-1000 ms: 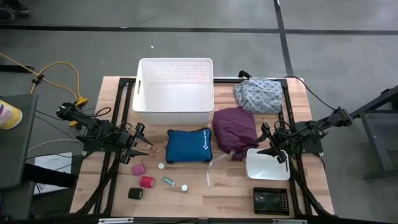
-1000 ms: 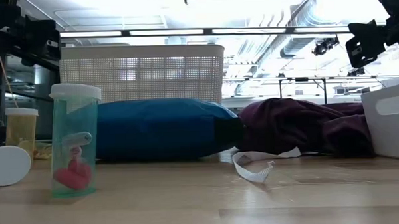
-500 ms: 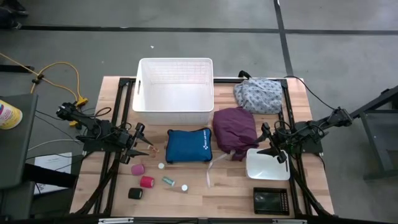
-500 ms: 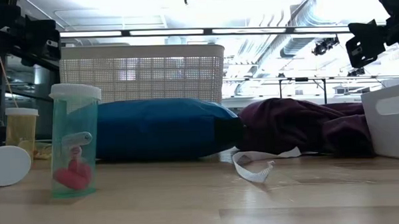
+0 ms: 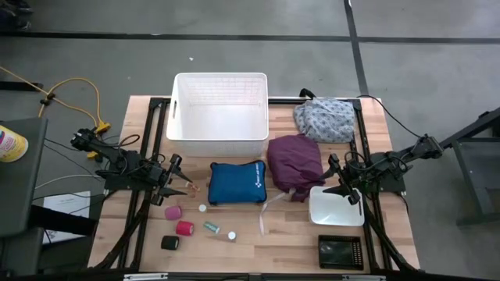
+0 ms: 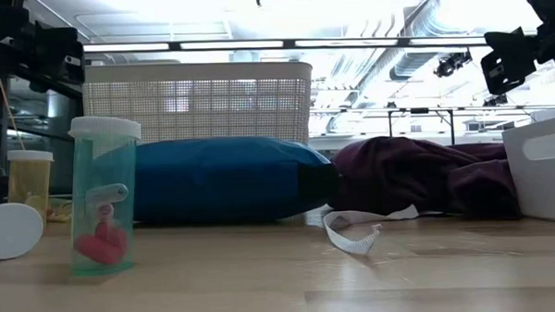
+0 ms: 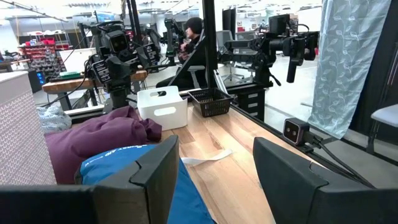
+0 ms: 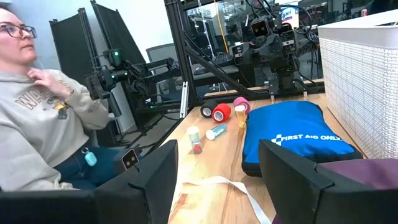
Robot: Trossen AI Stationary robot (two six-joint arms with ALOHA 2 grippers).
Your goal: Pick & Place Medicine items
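Claws left (image 5: 181, 181) and right (image 5: 334, 179) hover open, holding nothing.

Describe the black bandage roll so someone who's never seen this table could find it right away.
Start at the blue zip pouch in the middle of the table and go toward the front left corner. The black bandage roll lies there, beyond the pink roll and red roll; it is the only dark one.
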